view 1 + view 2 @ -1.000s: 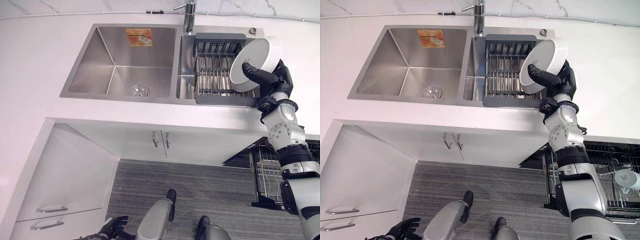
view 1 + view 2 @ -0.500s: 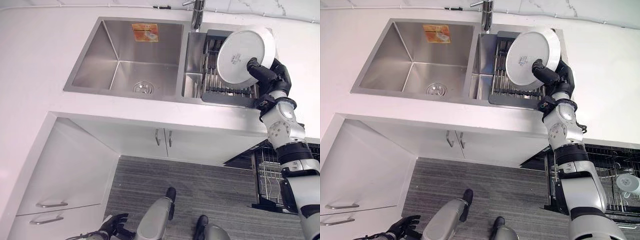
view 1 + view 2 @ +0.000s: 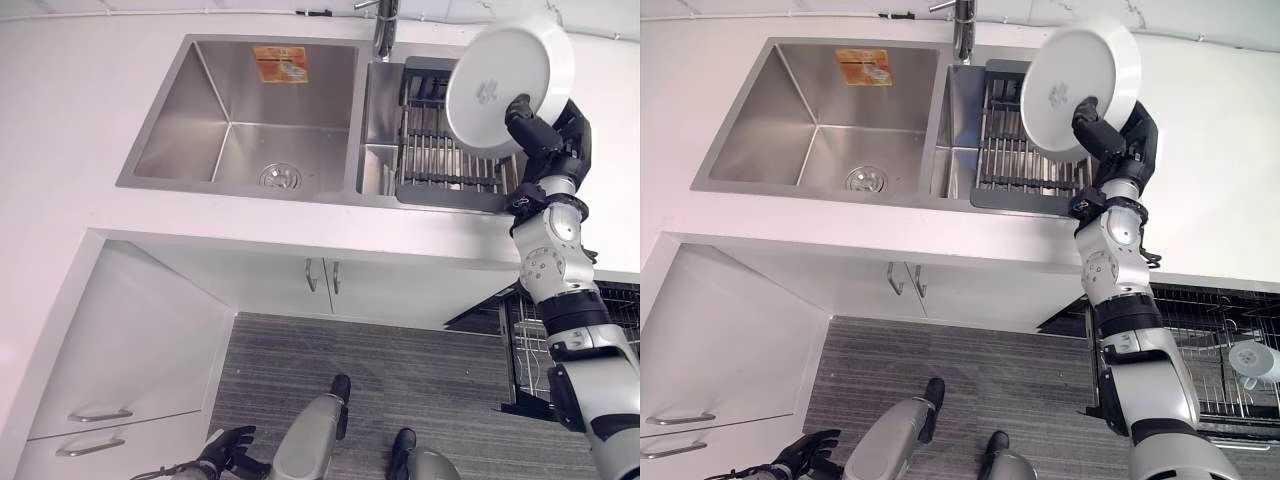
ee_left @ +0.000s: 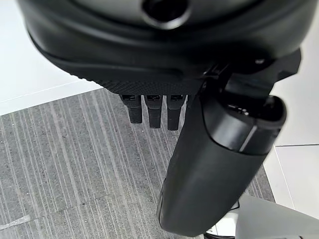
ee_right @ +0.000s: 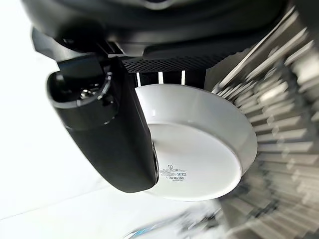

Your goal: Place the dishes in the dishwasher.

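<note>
A white plate (image 3: 505, 85) is held up on edge above the drying rack (image 3: 440, 150) in the sink's right basin, its underside facing me. My right hand (image 3: 545, 140) is shut on the plate's lower right rim, thumb (image 5: 112, 129) across the underside of the plate (image 5: 199, 149) and fingers behind it. The open dishwasher's wire rack (image 3: 1220, 340) shows at the lower right below the counter, with a white cup (image 3: 1252, 358) in it. My left hand (image 3: 225, 452) hangs low near the floor, its fingers (image 4: 152, 109) spread open and holding nothing.
The steel sink's left basin (image 3: 250, 130) holds nothing but a sticker. A tap (image 3: 382, 25) stands behind the divider. White counter (image 3: 70, 120) surrounds the sink. Cabinet doors (image 3: 320, 280) and drawers (image 3: 110, 400) sit below, over a grey striped floor (image 3: 400, 370).
My right hand has lifted the plate higher and slightly right, clear of the drying rack. The camera view has shifted a little. The left hand has stayed low.
</note>
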